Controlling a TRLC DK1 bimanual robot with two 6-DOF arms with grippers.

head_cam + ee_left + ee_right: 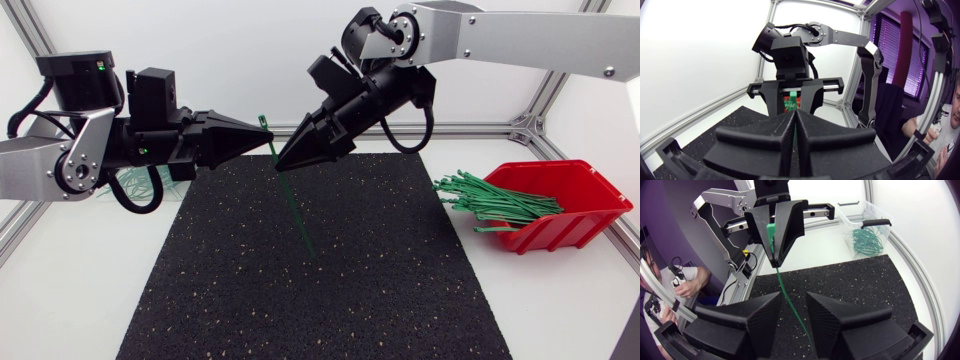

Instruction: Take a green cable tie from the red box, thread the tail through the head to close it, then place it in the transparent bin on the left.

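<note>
A rough black mat (320,270), flecked with pale grains like bonded rubber crumb, lies on a smooth, matt white worktop (70,300). The red box (580,225) is glossy moulded plastic, and the green cable ties (495,200) in it are smooth, slightly shiny plastic. The transparent bin (867,214) is clear, glossy plastic. The silver-grey links of the right arm (520,40) look like satin metal. The right gripper (793,300) has dull, matt black plastic fingers (745,322).
</note>
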